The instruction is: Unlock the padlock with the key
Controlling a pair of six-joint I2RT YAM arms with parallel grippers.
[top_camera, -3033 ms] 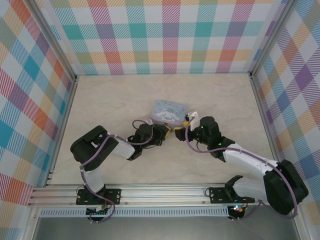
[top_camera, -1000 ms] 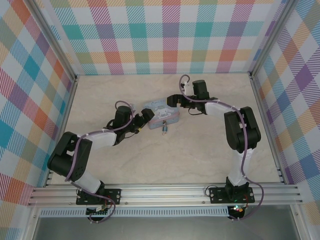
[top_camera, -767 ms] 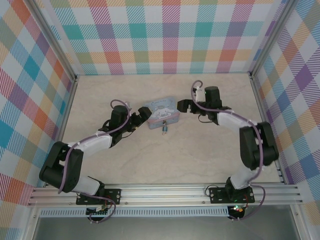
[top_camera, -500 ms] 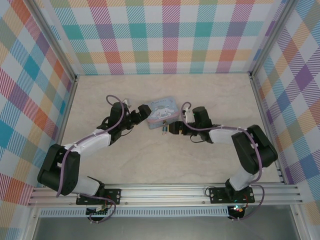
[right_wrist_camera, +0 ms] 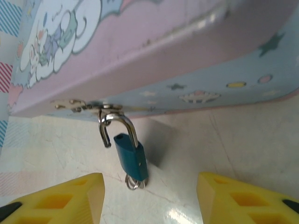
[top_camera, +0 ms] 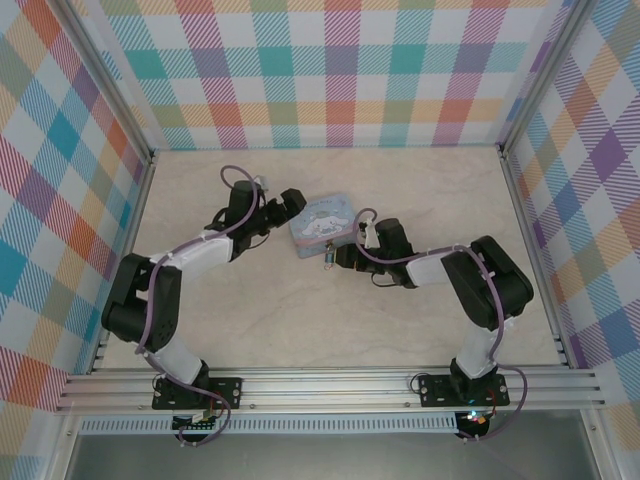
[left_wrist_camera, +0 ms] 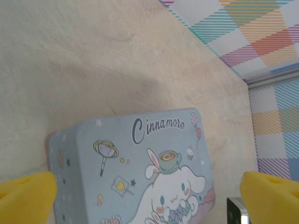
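The right jaws stand wide apart and empty just off the near side of the light-blue rectangular cartoon tin (right_wrist_camera: 196, 56), which sits on the cream marbled bench (top_camera: 400, 190). Just ahead of them, in line with the gap, the small teal padlock with a silver shackle (right_wrist_camera: 131, 157) hangs from the tin's latch. By the tin's far left edge, the left jaws likewise gape wide, gripping nothing.

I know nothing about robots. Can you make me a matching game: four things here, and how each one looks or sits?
Things:
1. padlock
2. tin
3. left hand
4. right hand

Descriptions:
A. open, facing the padlock
B. pale blue, cartoon on the lid
C. teal, hanging from the tin's side
D. open, at the tin's left end

Pairs: 1-C, 2-B, 3-D, 4-A
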